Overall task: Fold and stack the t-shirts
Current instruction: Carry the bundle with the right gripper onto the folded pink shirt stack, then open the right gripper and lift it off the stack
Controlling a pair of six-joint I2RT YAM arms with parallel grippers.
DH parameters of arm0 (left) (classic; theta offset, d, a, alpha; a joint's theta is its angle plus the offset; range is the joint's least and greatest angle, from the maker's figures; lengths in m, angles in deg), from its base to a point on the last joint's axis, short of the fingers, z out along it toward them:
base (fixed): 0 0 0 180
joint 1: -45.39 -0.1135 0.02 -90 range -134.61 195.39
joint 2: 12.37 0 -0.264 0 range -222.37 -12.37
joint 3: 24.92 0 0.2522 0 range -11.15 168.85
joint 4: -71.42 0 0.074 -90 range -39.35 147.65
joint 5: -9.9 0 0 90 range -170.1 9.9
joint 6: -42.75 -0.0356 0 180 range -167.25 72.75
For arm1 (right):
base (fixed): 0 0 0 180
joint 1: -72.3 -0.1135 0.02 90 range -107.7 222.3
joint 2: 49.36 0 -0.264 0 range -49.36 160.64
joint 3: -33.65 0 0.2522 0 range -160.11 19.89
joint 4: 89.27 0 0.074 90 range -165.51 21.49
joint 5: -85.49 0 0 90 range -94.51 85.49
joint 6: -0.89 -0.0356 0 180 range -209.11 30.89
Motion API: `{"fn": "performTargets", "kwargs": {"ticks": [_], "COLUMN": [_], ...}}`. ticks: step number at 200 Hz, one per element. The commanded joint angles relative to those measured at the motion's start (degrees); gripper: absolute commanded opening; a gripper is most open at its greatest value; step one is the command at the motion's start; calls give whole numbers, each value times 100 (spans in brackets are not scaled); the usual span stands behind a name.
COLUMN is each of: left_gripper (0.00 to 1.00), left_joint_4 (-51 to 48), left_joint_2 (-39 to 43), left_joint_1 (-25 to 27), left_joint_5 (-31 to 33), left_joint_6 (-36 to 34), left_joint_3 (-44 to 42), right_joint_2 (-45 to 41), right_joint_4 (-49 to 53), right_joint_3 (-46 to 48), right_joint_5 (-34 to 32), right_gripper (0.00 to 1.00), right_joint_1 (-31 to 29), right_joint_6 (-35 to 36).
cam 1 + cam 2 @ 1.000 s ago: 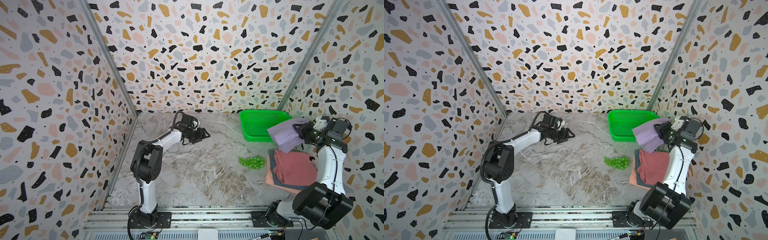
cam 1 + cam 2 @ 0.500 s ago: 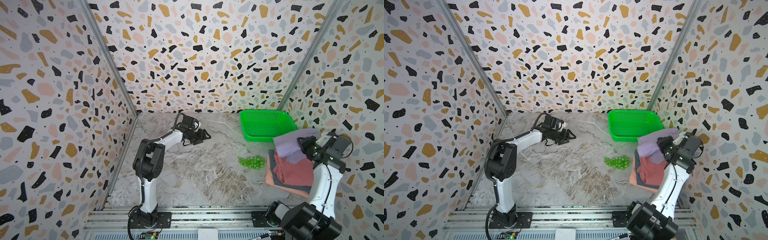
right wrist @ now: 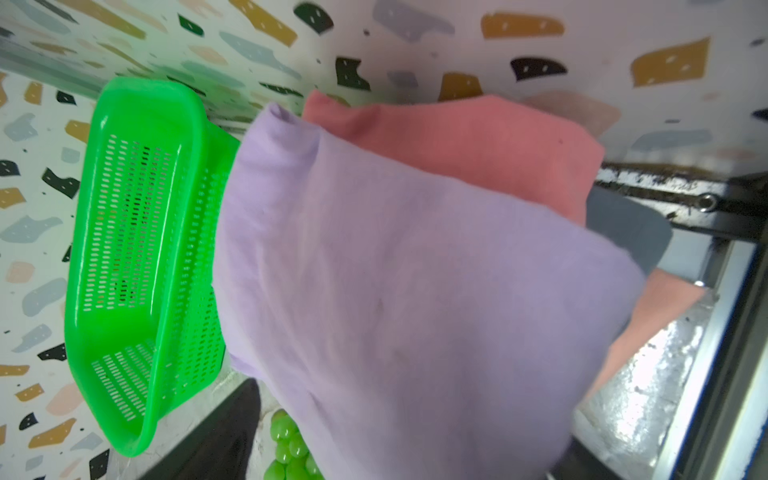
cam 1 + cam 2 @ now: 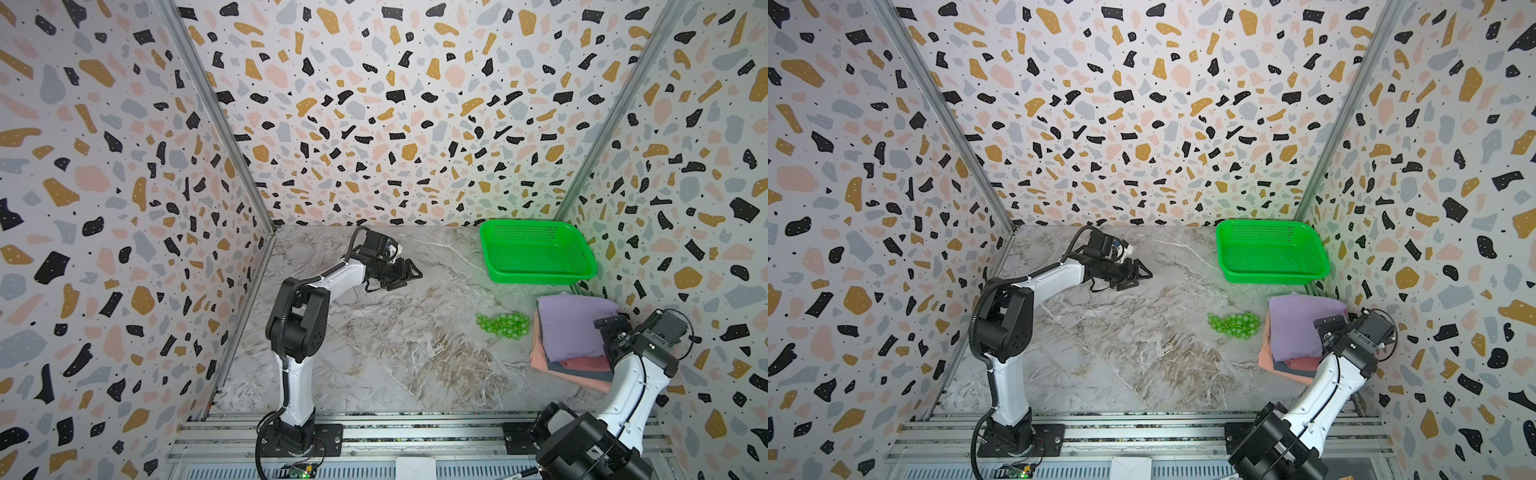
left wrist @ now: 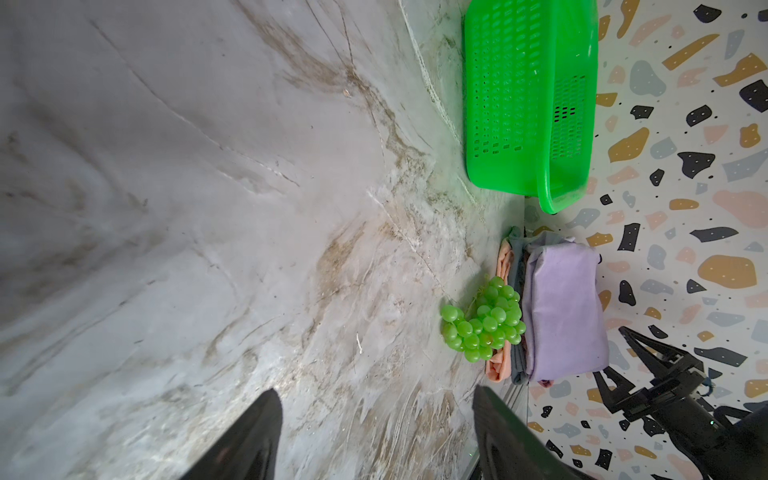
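Observation:
A folded lavender t-shirt (image 4: 573, 328) (image 4: 1298, 328) lies on top of a stack at the right wall. Under it show a pink shirt (image 3: 478, 145), a grey-blue one (image 3: 627, 232) and a salmon one (image 4: 538, 353) at the bottom. My right gripper (image 4: 611, 328) (image 4: 1331, 328) stands open at the lavender shirt's right edge. In the right wrist view its fingers (image 3: 232, 436) are spread wide, with the cloth lying loose between them. My left gripper (image 4: 409, 274) (image 5: 374, 415) hovers open and empty over the marble at the back left, far from the stack.
A green mesh basket (image 4: 540, 276) (image 4: 1271, 276) sits in the back right corner, just behind the stack. A cluster of green balls (image 4: 503, 326) (image 5: 482, 324) lies against the stack's left side. Patterned walls close in on three sides.
My right gripper came down with the lavender shirt, laid it on the stack and opened. The left arm stayed where it was.

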Motion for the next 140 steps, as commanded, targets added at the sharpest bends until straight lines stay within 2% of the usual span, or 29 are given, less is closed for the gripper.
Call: {"fn": "performTargets", "kwargs": {"ticks": [1,29,53,77,97,118,140], "left_gripper": [73,73,73,72,73,73,74], "left_joint_4": [-16,-24,-41,-8,16,57,99], "left_joint_2": [213,174,127,175,347,681,1115], "left_joint_1": [-22,-24,-47,-115,-206,-366,-597], "left_joint_5": [16,7,-8,37,248,578,946], "left_joint_6": [-99,-99,-99,-126,-201,-314,-403], "left_joint_3": [20,66,169,195,193,136,1], "right_joint_2": [-166,-507,-722,-684,-415,-202,-19], "right_joint_4": [377,695,399,-512,-843,-900,-811], "right_joint_3": [-186,-682,-1117,-912,-448,116,634], "right_joint_5": [-389,-555,-211,578,743,192,-337], "right_gripper": [90,89,83,77,75,74,74], "right_joint_1": [60,57,53,-11,-283,-778,-807], "right_joint_6": [-33,-313,-574,-774,-806,-590,-429]}}
